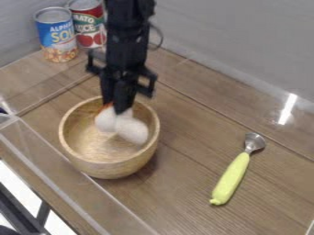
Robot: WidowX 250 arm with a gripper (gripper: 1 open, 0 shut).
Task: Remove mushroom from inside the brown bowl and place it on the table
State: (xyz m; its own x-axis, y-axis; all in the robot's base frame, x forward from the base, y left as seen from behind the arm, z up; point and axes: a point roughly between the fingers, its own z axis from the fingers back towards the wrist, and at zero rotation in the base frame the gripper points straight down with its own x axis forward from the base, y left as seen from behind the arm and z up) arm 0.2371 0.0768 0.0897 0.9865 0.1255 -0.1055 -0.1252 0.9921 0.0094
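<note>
The black gripper points straight down over the brown bowl, its jaws drawn tight around the mushroom, which hangs from them above the bowl's floor rather than resting on it. The mushroom shows as a pale cream shape, blurred, with one rounded lobe toward the left and a larger one lower right; a sliver of its orange-brown cap can be made out at the upper left. It sits within the bowl's outline as seen from the camera, roughly level with the rim on the far side. The bowl itself is a thick-walled, light tan wooden round standing on the table, a brown wood-grain surface bordered by clear plastic walls. The arm rises as a dark column from the gripper to the top edge of the picture. Behind it, in the far left corner, two soup cans stand side by side (the right one red-labelled and partly hidden by the arm). Well apart from the bowl, toward the right front of the table, lies a spoon with a yellow-green handle and a metal bowl end pointing away from the camera.
</note>
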